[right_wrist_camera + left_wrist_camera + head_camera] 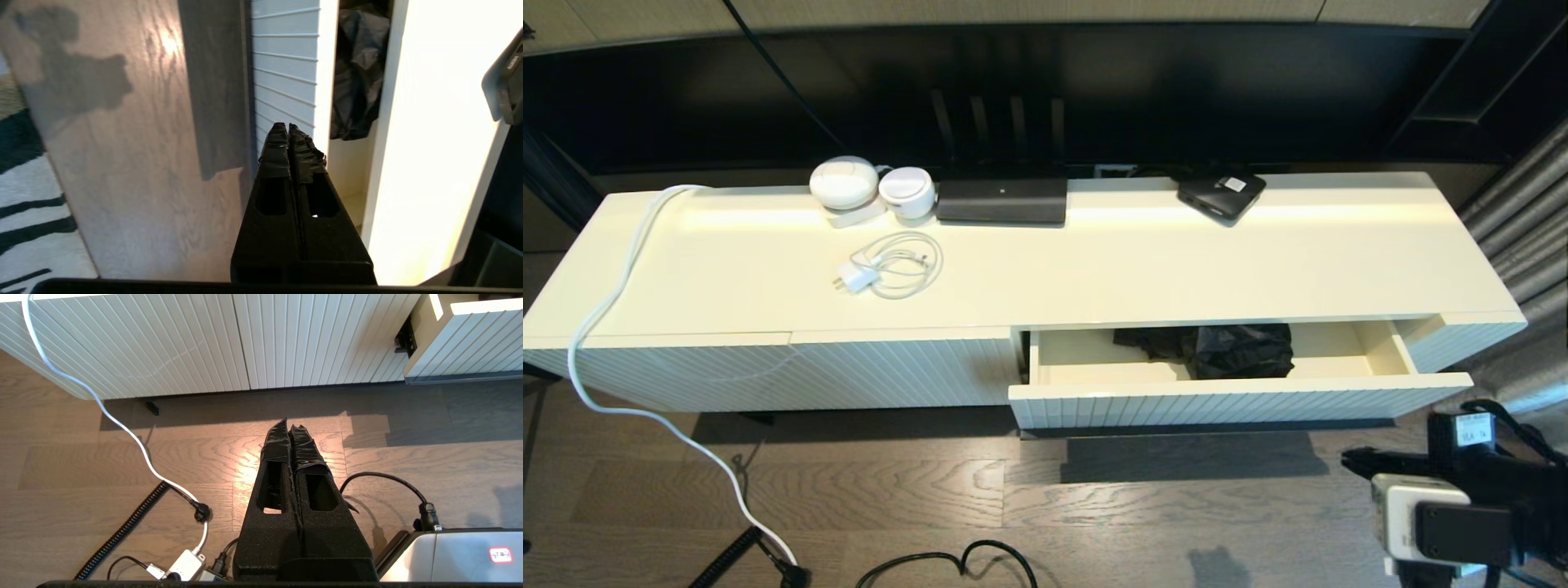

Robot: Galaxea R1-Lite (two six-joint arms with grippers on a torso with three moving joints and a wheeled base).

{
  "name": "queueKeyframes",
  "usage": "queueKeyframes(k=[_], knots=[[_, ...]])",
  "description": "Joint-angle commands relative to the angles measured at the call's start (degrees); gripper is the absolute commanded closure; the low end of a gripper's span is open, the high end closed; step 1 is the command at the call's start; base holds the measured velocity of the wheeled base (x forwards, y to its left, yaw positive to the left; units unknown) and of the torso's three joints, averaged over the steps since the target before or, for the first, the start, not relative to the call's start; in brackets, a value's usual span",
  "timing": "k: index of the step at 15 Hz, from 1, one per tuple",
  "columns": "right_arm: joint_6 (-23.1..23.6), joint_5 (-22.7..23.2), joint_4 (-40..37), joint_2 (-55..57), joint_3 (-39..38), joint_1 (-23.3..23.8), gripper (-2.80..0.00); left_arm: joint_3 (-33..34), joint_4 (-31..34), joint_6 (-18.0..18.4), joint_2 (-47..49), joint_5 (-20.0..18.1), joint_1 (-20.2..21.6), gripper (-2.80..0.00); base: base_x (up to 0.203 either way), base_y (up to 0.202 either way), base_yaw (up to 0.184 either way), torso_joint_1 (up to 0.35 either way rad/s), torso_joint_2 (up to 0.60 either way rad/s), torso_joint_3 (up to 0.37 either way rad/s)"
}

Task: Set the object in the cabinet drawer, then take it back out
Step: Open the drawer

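The cabinet drawer (1241, 400) stands pulled open at the cabinet's right half, its fluted cream front toward me. The object, a crumpled black bag, lies inside against the drawer's back. It also shows in the right wrist view as the bag (359, 73) behind the drawer's front (286, 61). My right gripper (289, 126) is shut and empty, low beside the drawer's right end (1349, 462), clear of the bag. My left gripper (289, 425) is shut and empty over the wooden floor, before the fluted panel left of the drawer (466, 339).
On the cabinet top sit two white round devices (845, 184), a coiled white charger (890, 265), a black router box (1002, 201) and a flat black box with a white label (1221, 194). A white cable (613, 310) hangs to the floor, where more cables lie (179, 498).
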State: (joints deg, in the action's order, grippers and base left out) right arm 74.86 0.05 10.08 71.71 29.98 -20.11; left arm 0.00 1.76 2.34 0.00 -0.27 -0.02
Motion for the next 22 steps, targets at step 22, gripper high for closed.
queueKeyframes(k=[22], knots=[[0.93, -5.04, 5.16, 29.70, 22.09, 0.71, 0.00, 0.00, 0.00, 0.03, -0.09, 0.00, 0.02, 0.00, 0.000, 0.000, 0.000, 0.000, 0.00, 0.000]])
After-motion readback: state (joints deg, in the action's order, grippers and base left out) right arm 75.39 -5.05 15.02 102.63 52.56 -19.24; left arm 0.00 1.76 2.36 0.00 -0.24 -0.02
